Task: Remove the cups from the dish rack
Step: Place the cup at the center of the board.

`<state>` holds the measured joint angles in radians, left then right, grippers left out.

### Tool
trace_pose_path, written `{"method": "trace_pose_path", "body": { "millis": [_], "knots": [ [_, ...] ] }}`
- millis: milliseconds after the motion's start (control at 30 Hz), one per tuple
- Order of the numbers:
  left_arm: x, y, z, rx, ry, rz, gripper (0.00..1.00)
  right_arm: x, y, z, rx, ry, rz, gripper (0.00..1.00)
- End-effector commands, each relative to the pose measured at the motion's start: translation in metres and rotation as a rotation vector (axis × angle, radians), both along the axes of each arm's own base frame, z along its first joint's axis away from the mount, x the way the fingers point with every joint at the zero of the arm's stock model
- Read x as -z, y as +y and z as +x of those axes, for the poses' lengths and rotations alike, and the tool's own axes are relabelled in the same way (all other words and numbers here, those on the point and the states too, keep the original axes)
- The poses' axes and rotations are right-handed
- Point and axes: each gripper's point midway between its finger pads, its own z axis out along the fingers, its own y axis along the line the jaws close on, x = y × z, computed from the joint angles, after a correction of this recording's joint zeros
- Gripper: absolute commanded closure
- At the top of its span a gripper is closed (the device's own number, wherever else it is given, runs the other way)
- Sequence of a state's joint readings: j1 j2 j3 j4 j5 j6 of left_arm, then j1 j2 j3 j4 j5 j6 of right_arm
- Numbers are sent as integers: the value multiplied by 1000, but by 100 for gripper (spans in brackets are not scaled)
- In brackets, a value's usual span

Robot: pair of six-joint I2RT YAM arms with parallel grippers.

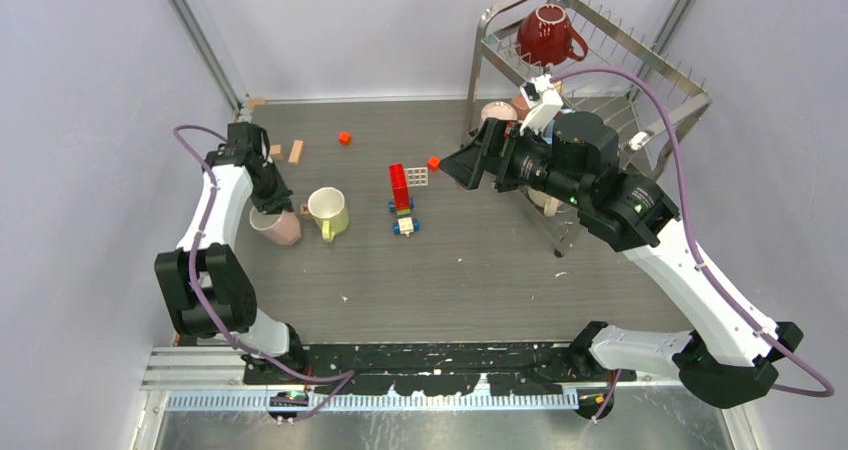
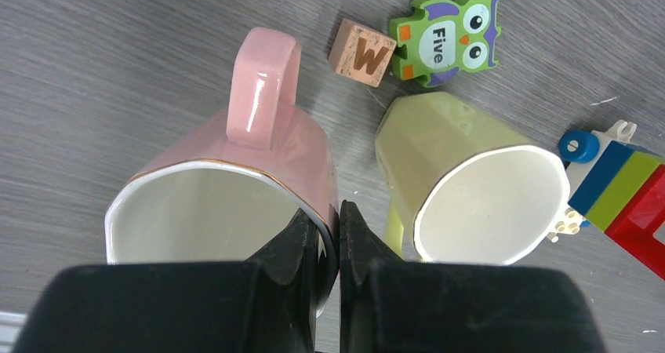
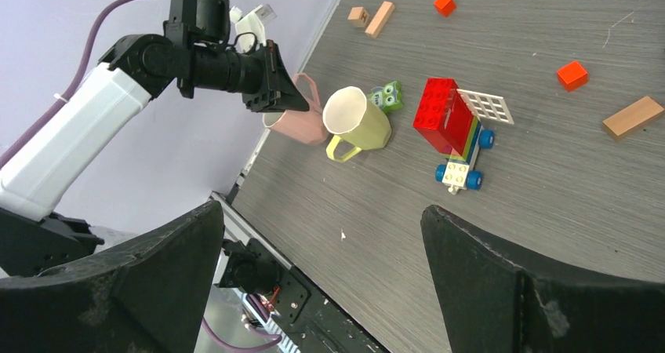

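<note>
Seen from the top camera, the dish rack (image 1: 479,65) stands at the 1 o'clock corner of the desk (image 1: 480,270). A dark red cup (image 1: 548,35) sits on its upper tier, and a pale cup (image 1: 498,112) shows on the lower tier at its 9 o'clock end.

Over at 9 o'clock on the desk, the left hand (image 2: 329,212) is pinched tight on the rim of a pink cup (image 2: 290,145), with one finger inside the wall and one outside. The pink cup is tilted with its mouth toward the wrist camera and its handle on the far side. Whether its base touches the desk cannot be told.

Just beside it, at its 3 o'clock in the top view, a pale yellow cup (image 1: 328,212) stands on the desk. An owl tile (image 2: 447,38) and a wooden letter block (image 2: 361,52) lie close by in the wrist view.

The right hand (image 1: 462,165) hangs above the middle of the desk, at the rack's 8 o'clock. Its fingers are spread wide and hold nothing. A toy brick car (image 1: 402,198) sits on the desk at its 8 o'clock.
</note>
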<state>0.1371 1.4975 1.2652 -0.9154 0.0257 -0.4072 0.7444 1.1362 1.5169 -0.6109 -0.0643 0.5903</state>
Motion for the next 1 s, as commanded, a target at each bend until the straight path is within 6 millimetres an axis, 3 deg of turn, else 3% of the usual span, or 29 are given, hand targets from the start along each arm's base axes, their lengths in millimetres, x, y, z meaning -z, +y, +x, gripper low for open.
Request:
{"method": "trace_pose_path", "body": {
  "millis": [0,500,700,967],
  "knots": [
    [-9,-3,28,15,-91,11,100,-24,-7,-5,5,-76,28,0],
    [22,-9,42,23,-15,48,99,-18,-10,-4,19,-67,17,0],
    [13,-11,44,30,-42,47,74,-18,-10,-4,19,-67,17,0],
    [-11,-17,45,50,-95,47,62,-16,-8,-2,19,-61,14,0]
  ]
}}
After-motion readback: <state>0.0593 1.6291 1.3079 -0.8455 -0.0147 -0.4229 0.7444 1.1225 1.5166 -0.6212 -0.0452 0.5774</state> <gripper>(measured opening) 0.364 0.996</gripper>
